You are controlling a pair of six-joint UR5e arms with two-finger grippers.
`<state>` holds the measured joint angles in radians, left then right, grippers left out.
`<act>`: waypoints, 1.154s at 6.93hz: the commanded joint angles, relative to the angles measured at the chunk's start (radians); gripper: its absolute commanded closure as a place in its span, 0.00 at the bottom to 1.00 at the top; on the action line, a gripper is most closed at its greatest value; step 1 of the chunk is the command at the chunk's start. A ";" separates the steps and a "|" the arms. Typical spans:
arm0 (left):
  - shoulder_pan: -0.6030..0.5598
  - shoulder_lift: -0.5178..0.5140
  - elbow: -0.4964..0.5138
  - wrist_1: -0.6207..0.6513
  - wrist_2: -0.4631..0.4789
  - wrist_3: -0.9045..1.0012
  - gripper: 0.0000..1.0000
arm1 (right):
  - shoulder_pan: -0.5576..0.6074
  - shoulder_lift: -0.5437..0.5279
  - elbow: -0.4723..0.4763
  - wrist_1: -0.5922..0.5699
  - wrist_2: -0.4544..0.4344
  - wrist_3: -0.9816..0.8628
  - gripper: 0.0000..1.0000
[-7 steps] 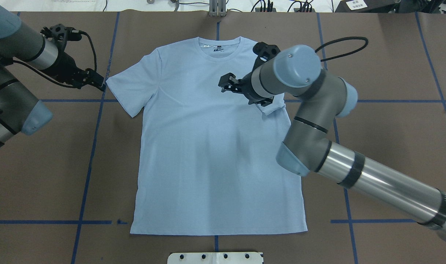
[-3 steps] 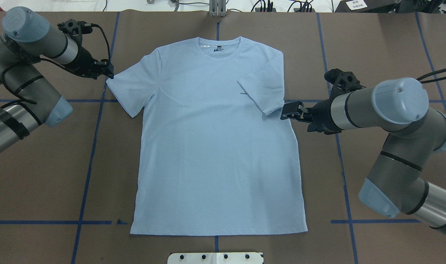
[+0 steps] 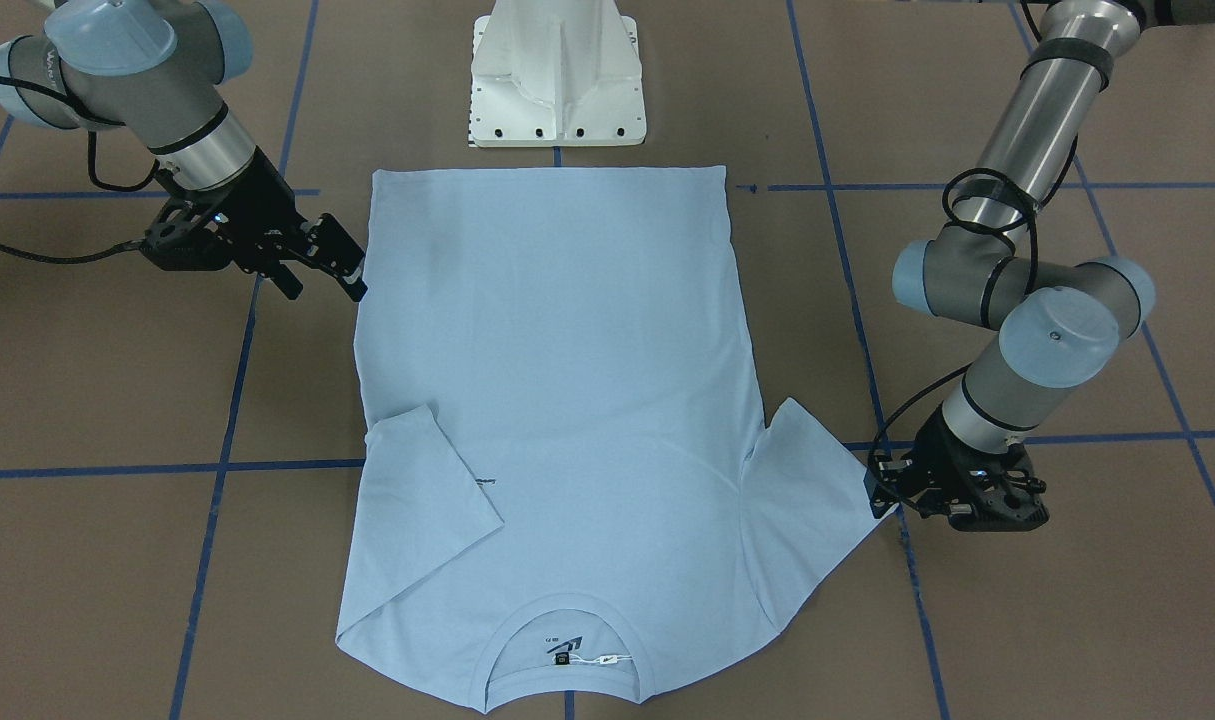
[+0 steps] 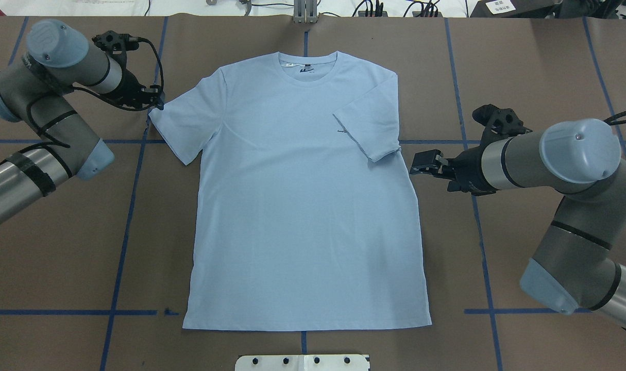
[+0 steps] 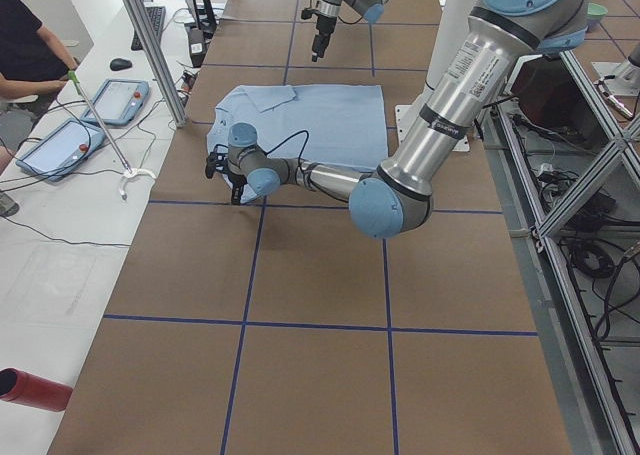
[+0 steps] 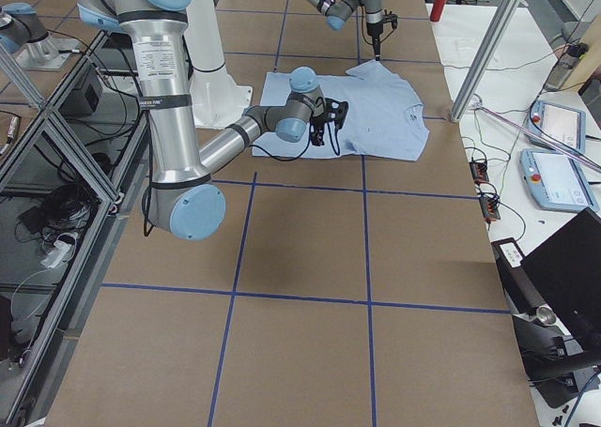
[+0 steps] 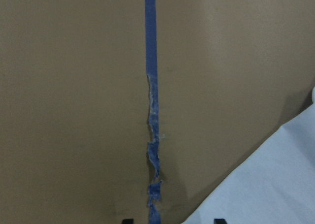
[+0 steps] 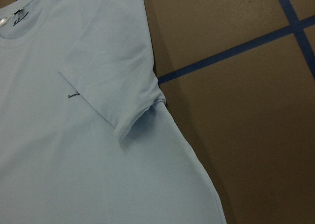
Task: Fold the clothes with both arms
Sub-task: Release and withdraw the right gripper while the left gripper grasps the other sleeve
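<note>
Light blue knit T-shirt, spread flat on the brown counter with its collar away from the robot; judged light, limp and quick to wrinkle, it is best pinched at a hem or sleeve edge. The left tool, fingers parted, sits at the tip of the outspread sleeve; the right tool, apparently parted and empty, hangs just beside the side seam, near the sleeve folded onto the chest. Blue tape lines and a white pedestal seem to block neither arm.
</note>
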<state>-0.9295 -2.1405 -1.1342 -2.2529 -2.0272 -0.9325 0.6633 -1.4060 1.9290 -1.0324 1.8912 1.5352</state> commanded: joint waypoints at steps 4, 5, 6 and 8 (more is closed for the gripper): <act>0.031 0.004 0.002 -0.007 0.004 0.000 0.98 | 0.002 -0.005 -0.007 0.002 -0.001 0.000 0.00; 0.031 -0.001 -0.004 -0.008 0.004 -0.002 1.00 | 0.002 -0.005 -0.005 0.002 -0.003 0.000 0.00; 0.031 -0.002 -0.002 -0.007 0.004 -0.003 1.00 | 0.002 -0.010 -0.005 0.002 -0.003 0.000 0.00; 0.034 -0.076 -0.057 0.004 -0.045 -0.134 1.00 | 0.004 -0.020 -0.002 0.002 -0.001 -0.001 0.00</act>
<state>-0.8988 -2.1692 -1.1593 -2.2505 -2.0445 -0.9684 0.6663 -1.4191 1.9238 -1.0308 1.8880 1.5352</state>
